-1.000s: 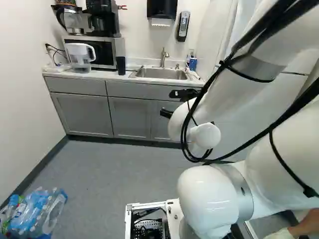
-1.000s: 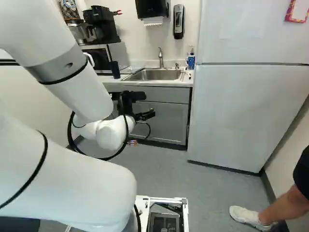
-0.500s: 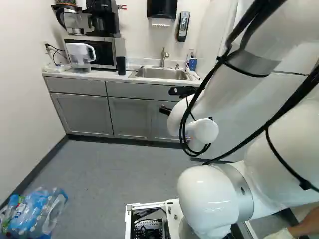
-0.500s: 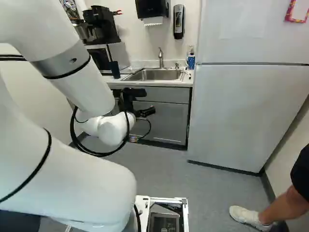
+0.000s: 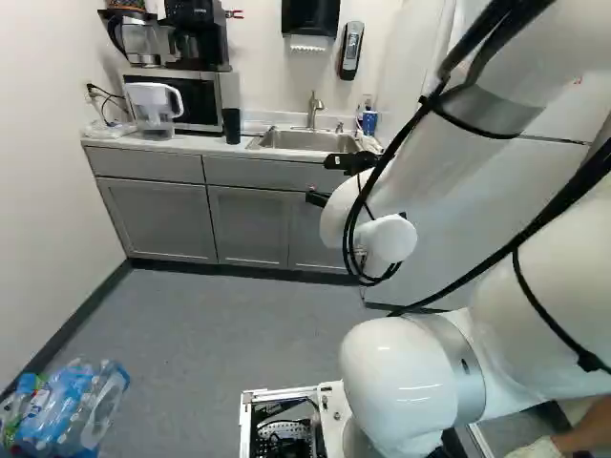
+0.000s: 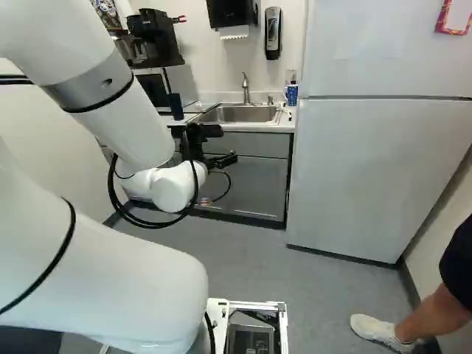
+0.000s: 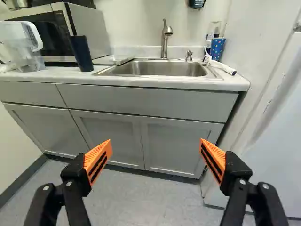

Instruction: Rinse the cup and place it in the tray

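Observation:
My gripper [image 6: 195,140] hangs in front of the sink cabinet in the right base view, below counter height. In the wrist view the gripper [image 7: 156,147] stands wide open, nothing between its orange pads. Ahead, a dark blue cup [image 7: 81,53] is upright on the counter beside the microwave. A light, flat tray [image 7: 114,60] lies between that cup and the steel sink [image 7: 160,69], which has a faucet [image 7: 164,40] behind it. Another cup, blue with white dots [image 7: 217,48], stands at the sink's other side and holds items.
A toothbrush-like white object [image 7: 221,66] lies beside the sink. The water pitcher [image 5: 153,110] and microwave [image 5: 196,100] share the counter. A tall white fridge [image 6: 369,169] adjoins the cabinet. Bottles [image 5: 72,405] are at the left; a person's leg and shoe [image 6: 382,332] are at the right.
My arm's wrist and gripper have risen slightly in front of the cabinet. The cup beside the microwave and the base have not moved.

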